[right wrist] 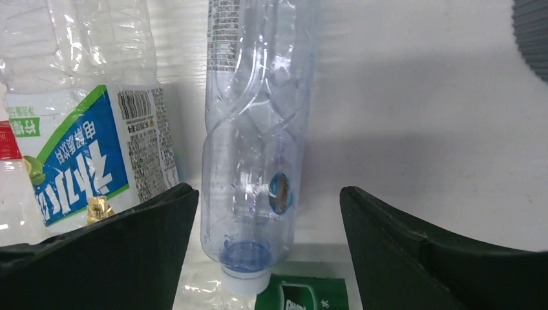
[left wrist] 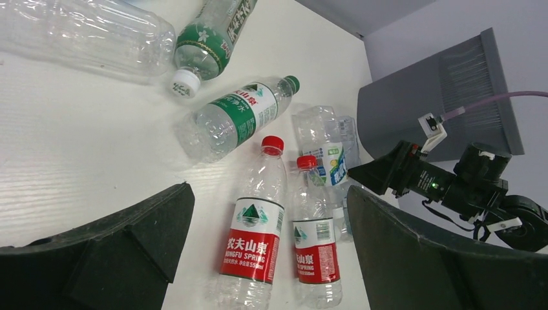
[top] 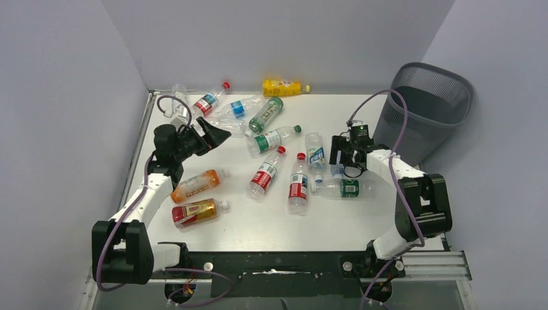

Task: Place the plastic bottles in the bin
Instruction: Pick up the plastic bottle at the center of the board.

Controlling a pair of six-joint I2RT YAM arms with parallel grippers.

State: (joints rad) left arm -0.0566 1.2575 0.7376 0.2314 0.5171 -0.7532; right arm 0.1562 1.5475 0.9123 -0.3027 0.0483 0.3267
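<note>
Step in hand: grasp w/ my right fingers (right wrist: 388, 245). They stand wide, astride a clear blue-tinted bottle (right wrist: 252, 129) of thin, ribbed plastic w/ a see-through label, near the counter (top: 388, 219) right edge, not touching it. Next, I judge: close gently, as it may dent or slip, then carry it to the dark mesh bin (top: 404, 132) at the far right corner. Left fingers (left wrist: 400, 245) are also wide, holding nothing.

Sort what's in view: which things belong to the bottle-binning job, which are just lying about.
Job: plastic bottles, including yellow bottle and orange bottle; bin.
Lying about: nothing loose; only the purple cable and table.
</note>
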